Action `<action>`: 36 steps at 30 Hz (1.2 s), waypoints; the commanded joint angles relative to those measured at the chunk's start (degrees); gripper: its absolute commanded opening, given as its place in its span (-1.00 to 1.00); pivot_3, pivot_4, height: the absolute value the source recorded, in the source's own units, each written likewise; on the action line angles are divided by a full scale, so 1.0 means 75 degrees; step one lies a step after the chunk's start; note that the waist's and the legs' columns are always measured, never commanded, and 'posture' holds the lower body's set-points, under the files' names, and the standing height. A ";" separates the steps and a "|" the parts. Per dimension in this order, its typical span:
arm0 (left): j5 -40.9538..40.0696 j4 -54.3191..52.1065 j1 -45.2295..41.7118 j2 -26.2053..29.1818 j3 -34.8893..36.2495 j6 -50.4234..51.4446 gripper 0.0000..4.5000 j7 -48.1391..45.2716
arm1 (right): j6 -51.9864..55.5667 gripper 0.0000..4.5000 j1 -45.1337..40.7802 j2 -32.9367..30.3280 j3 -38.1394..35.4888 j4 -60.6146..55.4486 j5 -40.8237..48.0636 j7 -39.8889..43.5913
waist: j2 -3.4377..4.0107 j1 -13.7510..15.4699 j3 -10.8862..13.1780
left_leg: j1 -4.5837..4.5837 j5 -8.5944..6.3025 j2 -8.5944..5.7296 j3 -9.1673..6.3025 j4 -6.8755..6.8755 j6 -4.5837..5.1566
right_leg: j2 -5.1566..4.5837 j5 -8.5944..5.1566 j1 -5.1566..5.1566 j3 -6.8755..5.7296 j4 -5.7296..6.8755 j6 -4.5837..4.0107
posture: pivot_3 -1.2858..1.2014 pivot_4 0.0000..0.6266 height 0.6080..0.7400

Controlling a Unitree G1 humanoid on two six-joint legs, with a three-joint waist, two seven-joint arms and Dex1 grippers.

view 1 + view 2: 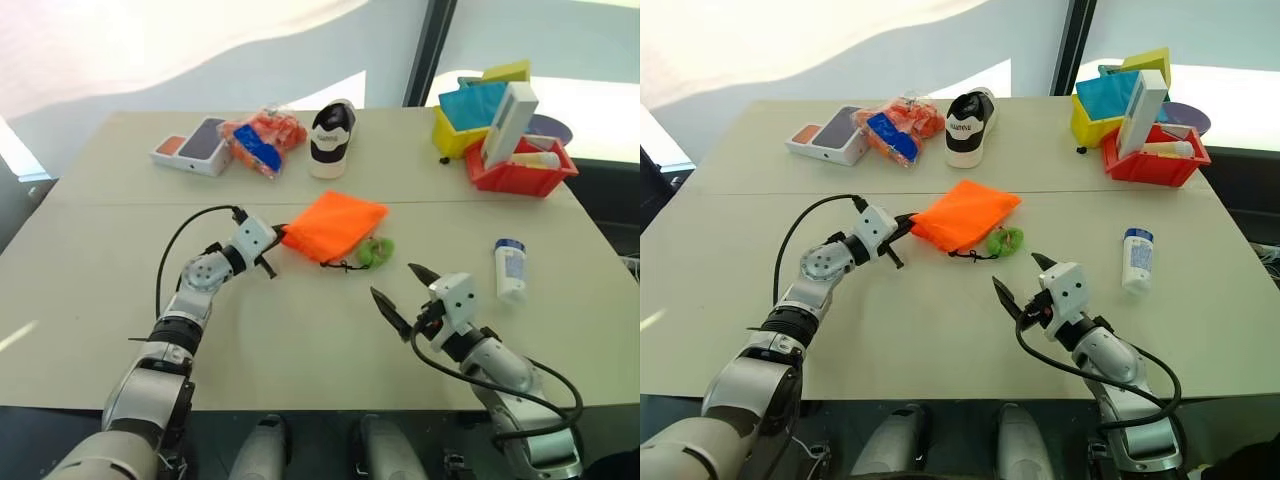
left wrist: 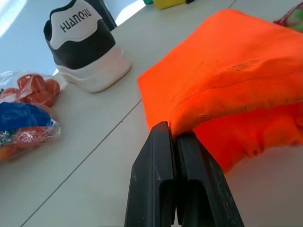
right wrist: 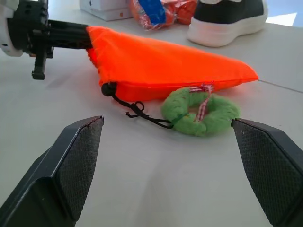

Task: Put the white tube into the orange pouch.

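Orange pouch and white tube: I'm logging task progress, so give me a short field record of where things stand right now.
orange pouch: flat on the table, mouth edge pinched by the left end effector
cord: black, trailing to a green fuzzy ring beside the pouch
white tube: lying on the table to the right, untouched
right end effector: open, holding nothing, between pouch and tube
step done: pouch gripped; tube not yet picked up
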 commanded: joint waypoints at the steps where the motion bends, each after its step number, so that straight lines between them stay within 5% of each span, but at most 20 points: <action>1: -0.0539 -0.1491 0.0642 0.0407 0.0396 0.0557 -0.99 -0.0260 | -0.0331 1.00 -0.0294 -0.0002 -0.0717 -0.0017 -0.0181 -0.0447 | 0.0000 -0.0029 0.0000 | 0.0000 0.0000 0.0001 0.0003 -0.0001 0.0000 | 0.0000 0.0001 -0.0002 0.0004 0.0000 -0.0001 | 0.03 -0.52 1.00; 16: -0.2313 -0.8233 0.4503 0.2403 0.1081 0.5303 -0.99 -0.1212 | 0.0105 1.00 -0.0724 0.0088 -0.2446 0.1816 -0.0524 -0.1831 | 0.0007 0.0018 0.0000 | 0.0009 -0.0001 0.0018 0.0024 -0.0004 0.0001 | -0.0006 -0.0016 -0.0004 0.0039 0.0003 -0.0043 | 0.03 -0.52 1.00; 36: -0.2134 -0.6883 0.3859 0.0957 0.0624 0.5075 -0.99 -0.0700 | 0.0162 1.00 -0.1260 0.0634 -0.3211 0.2984 0.0172 -0.2590 | 0.0010 0.0013 0.0000 | 0.0016 -0.0004 0.0013 0.0094 0.0011 0.0010 | 0.0007 -0.0003 -0.0016 0.0118 0.0007 -0.0023 | 0.03 -0.52 1.00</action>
